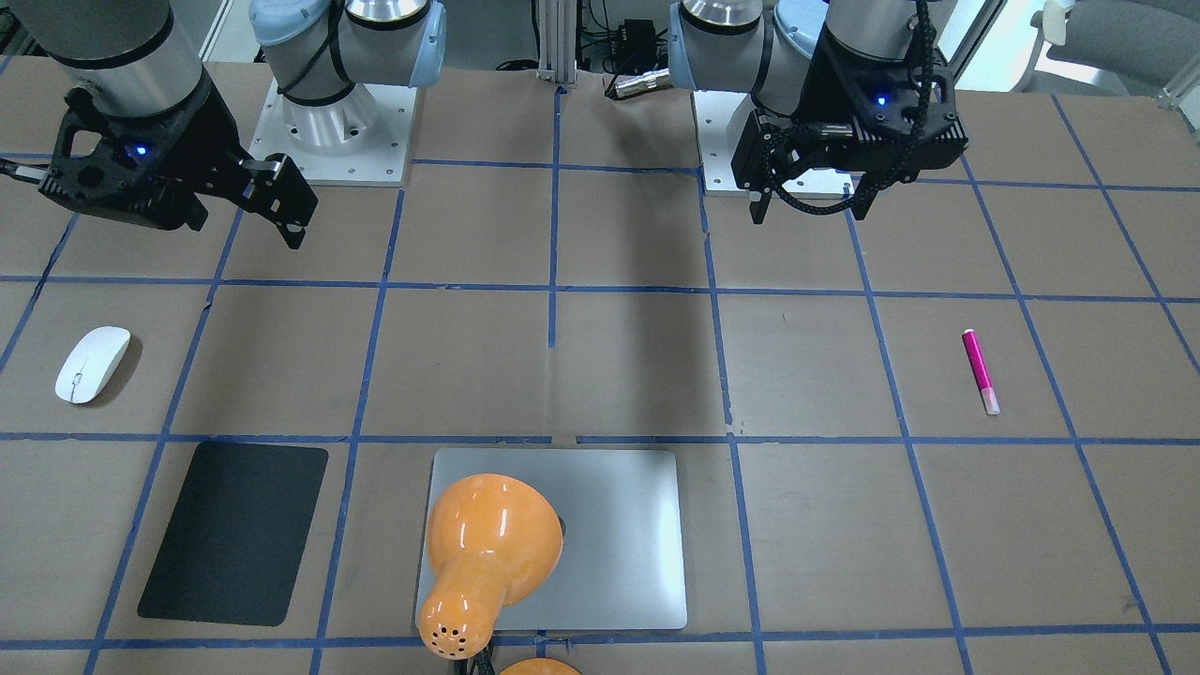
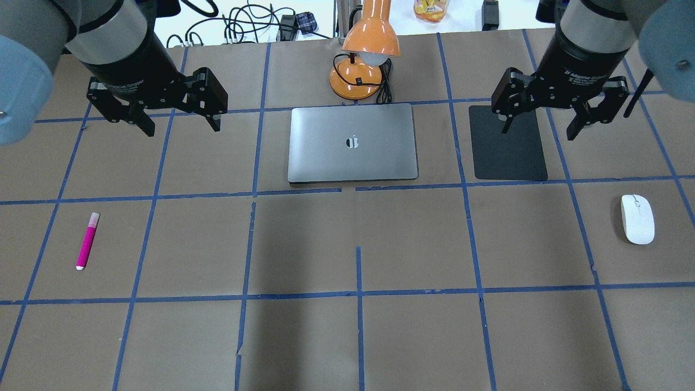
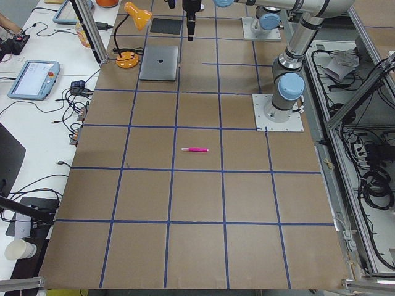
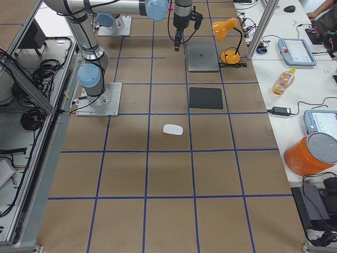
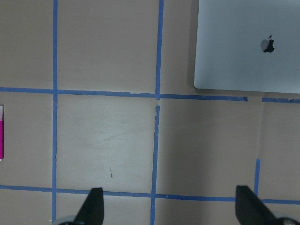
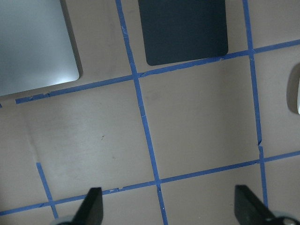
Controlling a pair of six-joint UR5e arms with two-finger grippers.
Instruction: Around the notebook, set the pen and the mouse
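The silver-grey notebook (image 2: 353,142) lies shut at the far middle of the table. The magenta pen (image 2: 87,241) lies alone on the left side, nearer the robot, and shows at the left edge of the left wrist view (image 5: 1,138). At the right lies the white mouse (image 2: 637,219), alone too. My left gripper (image 2: 182,127) hangs open and empty above the table, left of the notebook and about level with the pen. My right gripper (image 2: 538,131) hangs open and empty over bare table on the near side of the black pad, about level with the mouse. Each wrist view shows wide-apart fingertips (image 5: 93,206) (image 6: 246,206) over bare table.
A thin black pad (image 2: 507,142) lies right of the notebook. An orange desk lamp (image 2: 365,51) stands just behind the notebook, its shade leaning over the far edge. Blue tape lines divide the brown table into squares. Cables and tablets sit beyond the far edge.
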